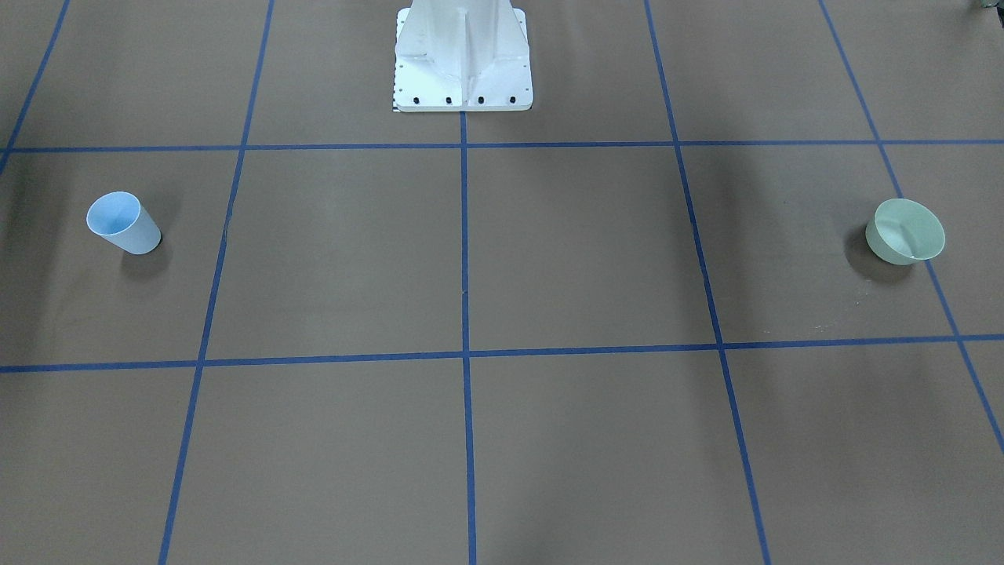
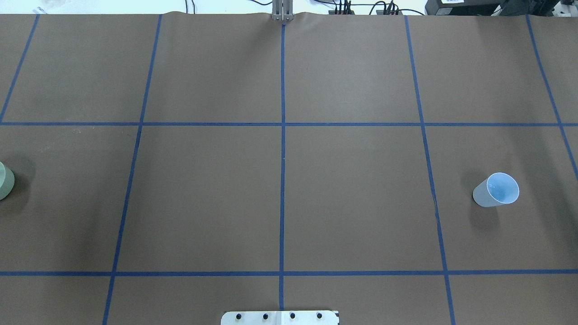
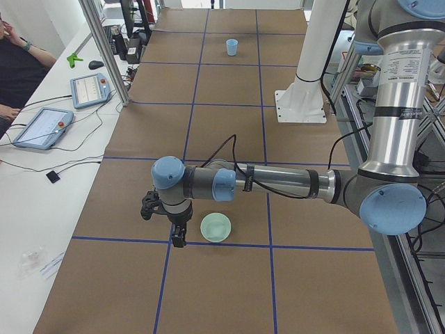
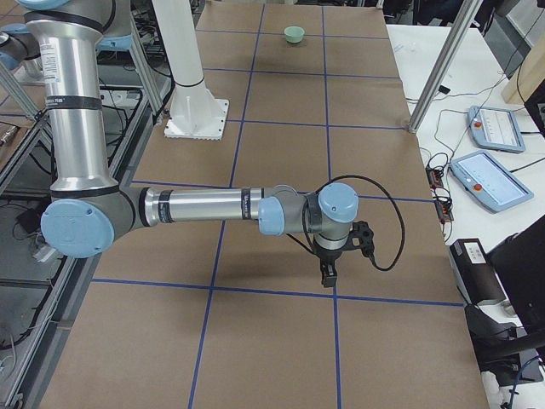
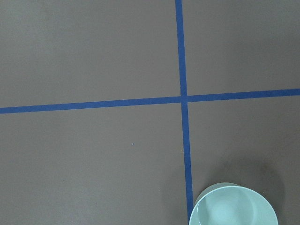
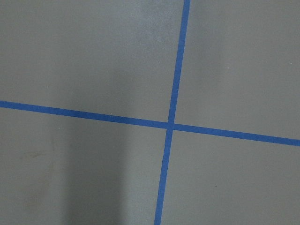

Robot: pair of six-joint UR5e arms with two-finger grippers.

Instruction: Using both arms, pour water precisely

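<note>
A light blue cup [image 1: 123,224] stands upright on the brown table cover; it also shows in the overhead view [image 2: 496,190] and far off in the left side view [image 3: 231,46]. A pale green bowl [image 1: 906,231] stands at the other end [image 2: 3,180]. No water can be made out in either. My left gripper [image 3: 179,239] hangs just beside the bowl [image 3: 215,227], whose rim shows in the left wrist view [image 5: 234,210]. My right gripper [image 4: 329,275] hangs over the table; the cup is hidden there. Both grippers show only in the side views, so I cannot tell their state.
The white pedestal base [image 1: 463,63] stands at the robot's edge. Blue tape lines [image 2: 282,135] divide the cover into squares. Aluminium posts [image 3: 104,49] and teach pendants [image 3: 42,126] [image 4: 484,179] lie along the far side, where a person [image 3: 17,62] sits.
</note>
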